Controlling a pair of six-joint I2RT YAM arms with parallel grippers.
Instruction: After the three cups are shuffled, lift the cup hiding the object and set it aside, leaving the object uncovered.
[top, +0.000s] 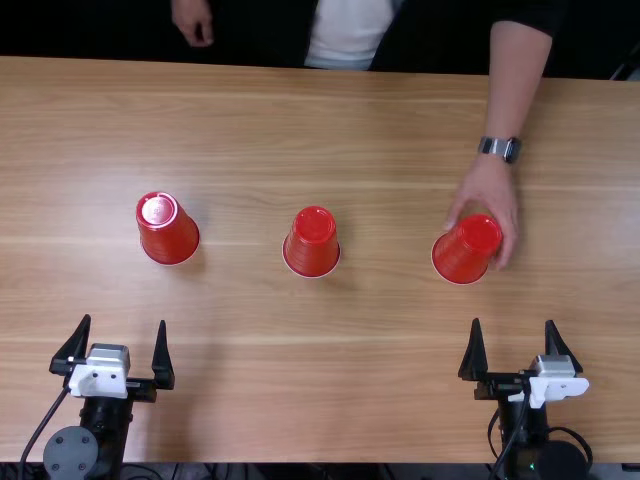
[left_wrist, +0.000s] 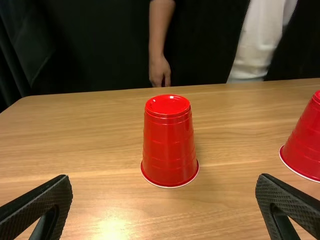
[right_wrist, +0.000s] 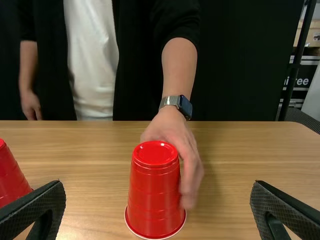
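Three red cups stand upside down in a row across the table. The left cup (top: 166, 229) (left_wrist: 169, 141) is straight ahead of my open left gripper (top: 120, 345) (left_wrist: 160, 220), which hovers near the table's front edge. The middle cup (top: 312, 242) (left_wrist: 305, 145) (right_wrist: 9, 175) stands alone. A person's hand (top: 490, 200) (right_wrist: 177, 145) with a wristwatch wraps the right cup (top: 466, 249) (right_wrist: 154, 190) from behind. My open right gripper (top: 512, 347) (right_wrist: 160, 220) sits in front of that cup, apart from it. No ball is visible.
The person stands across the table, the other hand (top: 195, 25) (left_wrist: 160, 70) hanging off the far edge (top: 320, 65). Bare wood lies between the cups and both grippers.
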